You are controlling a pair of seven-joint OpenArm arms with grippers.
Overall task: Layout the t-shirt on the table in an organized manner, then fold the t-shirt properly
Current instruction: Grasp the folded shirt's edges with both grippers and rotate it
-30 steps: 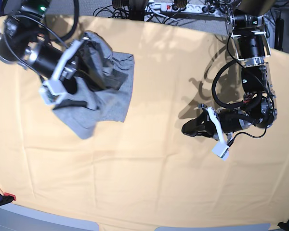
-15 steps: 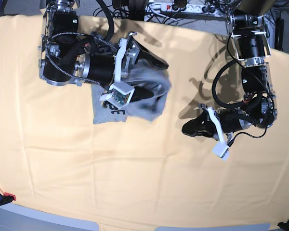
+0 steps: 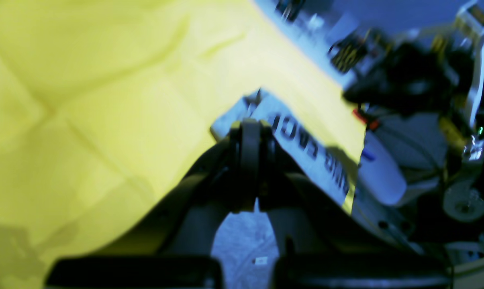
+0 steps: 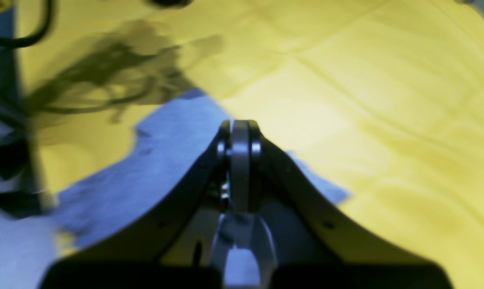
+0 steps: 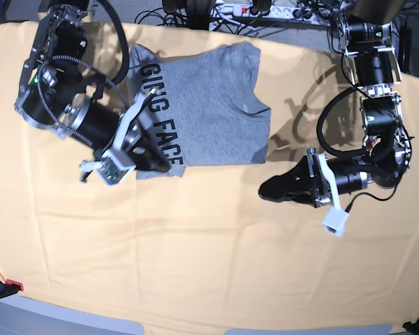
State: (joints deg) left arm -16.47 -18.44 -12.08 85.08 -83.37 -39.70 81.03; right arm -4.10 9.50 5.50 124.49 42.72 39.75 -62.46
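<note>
The grey t-shirt (image 5: 202,105) lies opened out on the table (image 5: 216,265) toward eleven o'clock of the base view, close to the far edge. Its printed side faces up, with the black block lettering (image 5: 164,112) running down the shirt's nine o'clock side. One sleeve (image 5: 255,112) points toward three o'clock. The fabric looks roughly flat but skewed to the table's edges, so I judge the layout step to be near its end and the folding not yet begun.

The right gripper (image 5: 160,162) sits at the shirt's seven o'clock corner, right over the hem by the lettering. In the right wrist view its jaws are pressed together, with grey cloth (image 4: 117,180) spread beneath and on both sides. Whether a pinch of fabric is caught between them cannot be told; the tips look clenched on nothing. That placement high above the corner would not yet suit tugging the hem straight.

The left gripper (image 5: 265,188) hangs at the shirt's four o'clock, just off the hem corner and over bare yellow cloth. It is clenched too, holding nothing. Its wrist camera looks across toward the lettering (image 3: 306,148), blurred. Being so near, it seems ready, as it moves, to take the opposite edge.

Beyond the table's twelve o'clock edge lie a power strip (image 5: 255,10) and cables (image 5: 153,14).
</note>
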